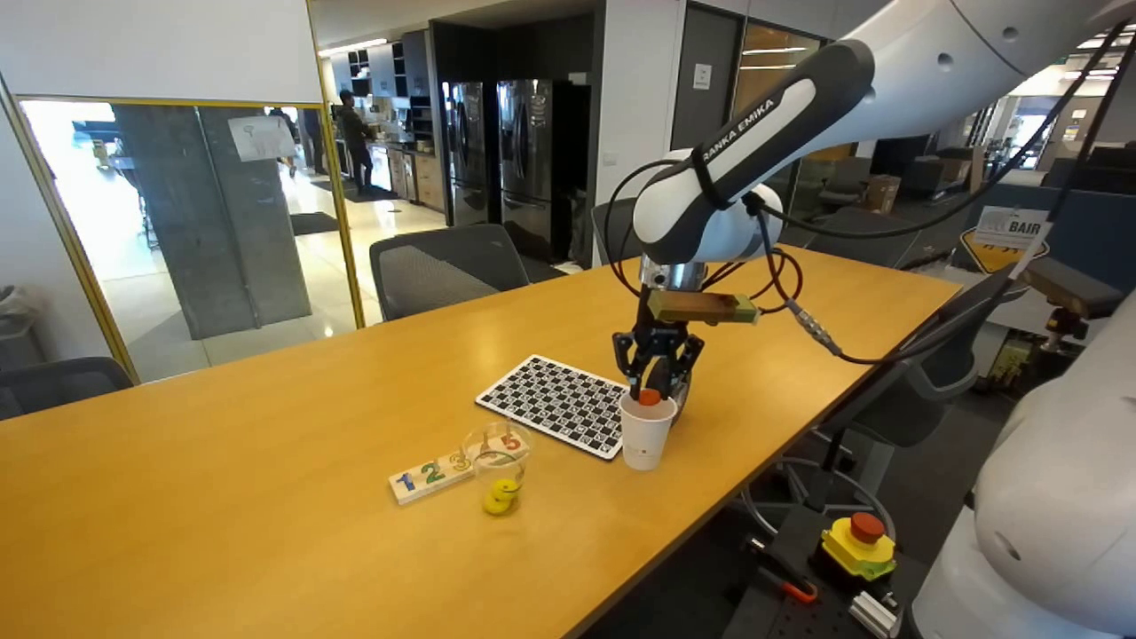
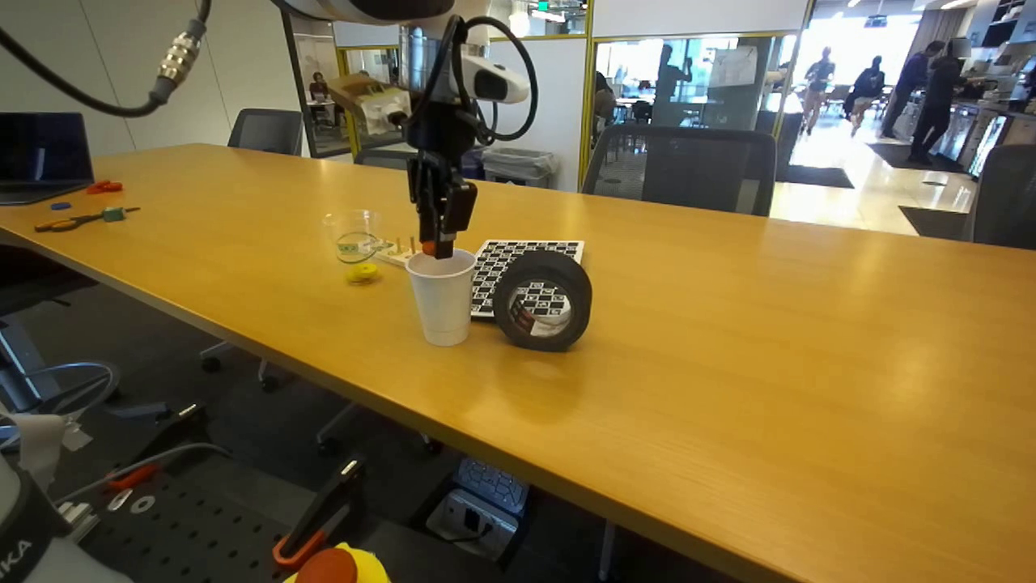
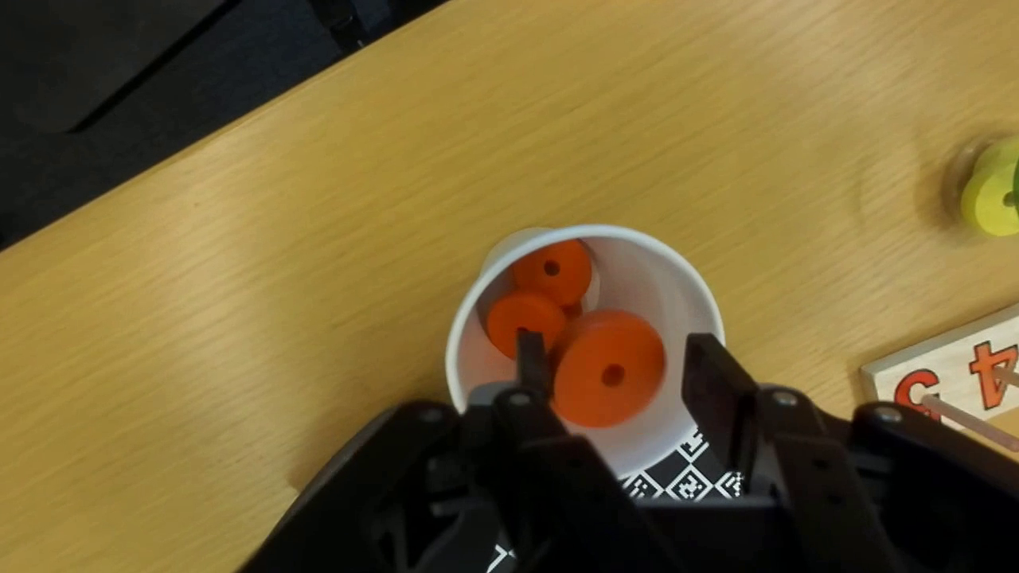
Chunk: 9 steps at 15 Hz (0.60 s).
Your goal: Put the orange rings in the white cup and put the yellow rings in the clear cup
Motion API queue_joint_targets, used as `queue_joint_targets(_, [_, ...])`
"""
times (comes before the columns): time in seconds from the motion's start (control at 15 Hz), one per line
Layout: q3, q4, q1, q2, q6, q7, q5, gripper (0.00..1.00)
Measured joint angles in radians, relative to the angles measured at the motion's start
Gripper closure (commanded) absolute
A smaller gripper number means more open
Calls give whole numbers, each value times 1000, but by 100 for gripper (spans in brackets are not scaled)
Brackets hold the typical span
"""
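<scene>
Mesh chairs [image 1: 448, 271] stand along a long wooden table [image 1: 266, 470], refrigerators [image 1: 524, 146] beyond.

In the wrist view the uppermost orange ring [image 3: 610, 370] is blurred, and whether it touches the tool [image 3: 618, 354] cannot be told. The orange rings [image 3: 549, 270] deeper in the white cup [image 3: 677, 290] overlap, their number unclear. The right edge cuts off the yellow rings [image 3: 991, 195] and the numbered peg board [image 3: 955, 370]. In an exterior view the clear cup [image 1: 499, 453] is too faint to trace around its base and leaves the digit between 3 and 5 illegible. In an exterior view the roll of black tape [image 2: 578, 301] hides part of the checkered mat [image 2: 500, 257]; the left edge crops the laptop [image 2: 42, 154], the bottom edge the emergency-stop button [image 2: 326, 567].
</scene>
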Motion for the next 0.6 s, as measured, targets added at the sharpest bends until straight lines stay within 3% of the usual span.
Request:
queue_joint_targets(0.13, [0, -3, 0, 2, 1, 5, 0, 3])
queue_joint_targets(0.2, [0, -5, 0, 2, 1, 7, 0, 0])
queue_joint_targets(0.4, [1, -7, 0, -10, -15, 6, 0, 0])
queue_joint_targets(0.6, [10, -13, 0, -91, -117, 4, -49, 0])
